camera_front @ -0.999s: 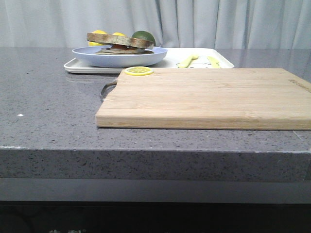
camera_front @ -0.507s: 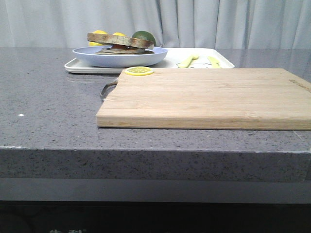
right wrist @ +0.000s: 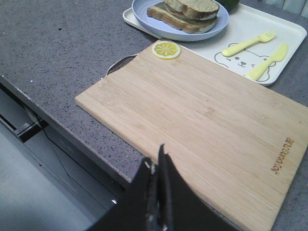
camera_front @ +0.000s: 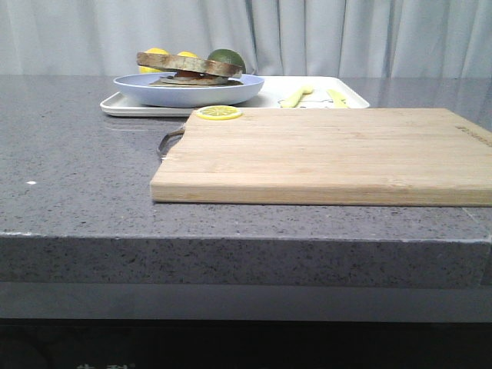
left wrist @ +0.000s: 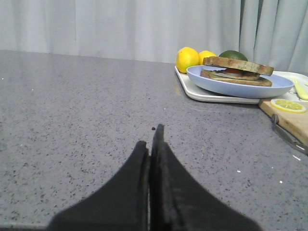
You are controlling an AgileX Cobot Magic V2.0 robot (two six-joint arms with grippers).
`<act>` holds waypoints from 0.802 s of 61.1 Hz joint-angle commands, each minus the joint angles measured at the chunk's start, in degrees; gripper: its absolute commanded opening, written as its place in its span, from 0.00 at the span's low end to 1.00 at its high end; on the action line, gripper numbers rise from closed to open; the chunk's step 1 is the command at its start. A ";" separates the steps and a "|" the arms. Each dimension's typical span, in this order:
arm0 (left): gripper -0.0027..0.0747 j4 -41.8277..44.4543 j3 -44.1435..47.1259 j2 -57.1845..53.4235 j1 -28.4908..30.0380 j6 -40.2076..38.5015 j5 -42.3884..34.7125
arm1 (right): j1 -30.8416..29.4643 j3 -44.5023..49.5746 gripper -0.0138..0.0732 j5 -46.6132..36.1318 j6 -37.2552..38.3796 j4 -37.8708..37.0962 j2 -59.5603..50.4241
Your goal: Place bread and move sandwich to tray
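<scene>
The sandwich (camera_front: 188, 69) sits on its pale blue plate (camera_front: 188, 92), which stands on the left part of the white tray (camera_front: 270, 98) at the back. The bread (right wrist: 192, 6) lies as the top slice; a bit of white egg shows under it in the left wrist view (left wrist: 231, 73). Neither gripper shows in the front view. My left gripper (left wrist: 151, 139) is shut and empty, low over the grey counter, well short of the plate (left wrist: 240, 87) and tray (left wrist: 202, 94). My right gripper (right wrist: 156, 161) is shut and empty above the cutting board's front edge.
A light wooden cutting board (camera_front: 330, 154) with a metal handle lies in front of the tray; a lemon slice (camera_front: 217, 112) sits on its back left corner. Two lemons (left wrist: 187, 58) and an avocado (left wrist: 233, 54) stand behind the plate. A yellow fork (right wrist: 248, 43) and knife (right wrist: 269, 60) lie on the tray.
</scene>
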 commanded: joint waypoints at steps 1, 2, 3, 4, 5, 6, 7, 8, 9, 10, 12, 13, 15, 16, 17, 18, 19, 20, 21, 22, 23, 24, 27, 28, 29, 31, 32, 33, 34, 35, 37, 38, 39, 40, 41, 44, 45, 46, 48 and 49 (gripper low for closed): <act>0.01 0.00 0.35 -1.34 -0.94 -0.48 -5.70 | 0.03 -1.52 0.08 -3.91 0.08 -0.14 0.02; 0.01 0.00 0.35 -1.34 -1.20 -0.48 -5.70 | 0.03 -1.52 0.08 -3.91 0.08 -0.14 0.02; 0.01 0.00 0.35 -1.34 -1.31 -0.48 -5.70 | 0.03 -1.52 0.08 -3.91 0.08 -0.14 0.02; 0.01 0.00 0.35 -1.34 -1.32 -0.48 -5.70 | 0.03 -1.52 0.08 -3.91 0.08 -0.14 0.02; 0.01 0.00 0.35 -1.34 -1.45 -0.48 -5.70 | 0.03 -1.52 0.08 -3.91 0.08 -0.14 0.02; 0.01 0.00 0.35 -1.34 -1.46 -0.48 -5.70 | 0.03 -1.52 0.08 -3.91 0.08 -0.14 0.02; 0.01 0.00 0.35 -1.34 -1.46 -0.48 -5.70 | 0.03 -1.52 0.08 -3.91 0.08 -0.14 0.02; 0.01 0.00 0.35 -1.34 -1.46 -0.48 -5.70 | 0.03 -1.52 0.08 -3.91 0.08 -0.14 0.02; 0.01 0.00 0.35 -1.34 -1.46 -0.39 -5.70 | 0.03 -1.52 0.08 -3.91 0.08 -0.14 0.02; 0.01 0.00 0.35 -1.34 -1.46 -0.39 -5.70 | 0.03 -1.52 0.08 -3.91 0.08 -0.14 0.02; 0.01 -0.32 0.35 -1.34 -1.46 0.17 -5.70 | 0.03 -1.52 0.08 -3.91 0.08 -0.14 0.02; 0.01 -0.45 0.35 -1.34 -1.46 0.52 -5.70 | 0.03 -1.52 0.08 -3.91 0.08 -0.14 0.02; 0.01 -0.76 0.35 -1.34 -1.46 1.15 -5.70 | 0.03 -1.52 0.08 -3.91 0.08 -0.14 0.02; 0.01 -0.76 0.35 -1.34 -1.46 1.15 -5.70 | 0.03 -1.52 0.08 -3.91 0.08 -0.14 0.02; 0.01 -0.76 0.35 -1.34 -1.46 1.15 -5.70 | 0.03 -1.52 0.08 -3.91 0.08 -0.14 0.02; 0.01 -0.85 0.35 -1.34 -1.46 1.30 -5.70 | 0.03 -1.52 0.08 -3.91 0.08 -0.14 0.02; 0.01 -0.85 0.35 -1.34 -1.46 1.30 -5.70 | 0.03 -1.52 0.08 -3.91 0.08 -0.14 0.02; 0.01 -0.85 0.35 -1.34 -1.46 1.40 -5.70 | 0.03 -1.52 0.08 -3.91 0.08 -0.14 0.02; 0.01 -0.85 0.35 -1.34 -1.36 1.38 -5.70 | 0.03 -1.52 0.08 -3.91 0.08 -0.14 0.02; 0.01 -0.85 0.35 -1.34 -1.35 1.38 -5.70 | 0.03 -1.52 0.08 -3.91 0.08 -0.14 0.02; 0.01 -1.02 0.35 -1.34 -1.24 1.38 -5.70 | 0.03 -1.52 0.08 -3.91 0.08 -0.14 0.02; 0.01 -1.02 0.35 -1.34 -1.11 1.38 -5.70 | 0.03 -1.52 0.08 -3.91 0.08 -0.14 0.02; 0.01 -1.02 0.35 -1.34 -0.77 1.38 -5.70 | 0.03 -1.52 0.08 -3.91 0.08 -0.14 0.02; 0.01 -1.02 0.35 -1.34 -0.63 1.38 -5.70 | 0.03 -1.52 0.08 -3.91 0.08 -0.14 0.02; 0.01 -1.02 0.35 -1.34 -0.47 1.38 -5.70 | 0.03 -1.52 0.08 -3.91 0.08 -0.14 0.02; 0.01 -1.02 0.35 -1.34 -0.19 1.38 -5.70 | 0.03 -1.52 0.08 -3.91 0.08 -0.14 0.02; 0.01 -1.02 0.35 -1.34 -0.09 1.38 -5.70 | 0.03 -1.52 0.08 -3.91 0.08 -0.14 0.02; 0.01 -1.02 0.35 -1.34 0.03 1.38 -5.70 | 0.03 -1.52 0.08 -3.91 0.08 -0.14 0.02; 0.01 -1.02 0.35 -1.34 0.19 1.38 -5.70 | 0.03 -1.52 0.08 -3.91 0.08 -0.14 0.02; 0.01 -1.02 0.35 -1.34 0.38 1.38 -5.70 | 0.03 -1.52 0.08 -3.91 0.08 -0.14 0.02; 0.01 -1.02 0.35 -1.34 0.93 1.38 -5.70 | 0.03 -1.52 0.08 -3.91 0.08 -0.14 0.02; 0.01 -1.02 0.35 -1.34 1.07 1.38 -5.70 | 0.03 -1.52 0.08 -3.91 0.08 -0.14 0.02; 0.01 -1.02 0.35 -1.34 1.17 1.38 -5.70 | 0.03 -1.52 0.08 -3.91 0.08 -0.14 0.02; 0.01 -1.02 0.35 -1.34 1.30 1.38 -5.70 | 0.03 -1.52 0.08 -3.91 0.08 -0.14 0.02; 0.01 -1.02 0.35 -1.34 1.41 1.38 -5.70 | 0.03 -1.52 0.08 -3.91 0.08 -0.14 0.02; 0.01 -1.02 0.35 -1.34 1.67 1.38 -5.70 | 0.03 -1.52 0.08 -3.91 0.08 -0.14 0.02; 0.01 -1.02 0.35 -1.34 1.78 1.38 -5.70 | 0.03 -1.52 0.08 -3.91 0.08 -0.14 0.02; 0.01 -1.02 0.35 -1.34 1.78 1.38 -5.70 | 0.03 -1.52 0.08 -3.91 0.08 -0.14 0.02; 0.01 -1.02 0.35 -1.34 1.90 1.38 -5.70 | 0.03 -1.52 0.08 -3.91 0.08 -0.14 0.02; 0.01 -1.02 0.35 -1.34 1.90 1.38 -5.70 | 0.03 -1.52 0.08 -3.91 0.08 -0.14 0.02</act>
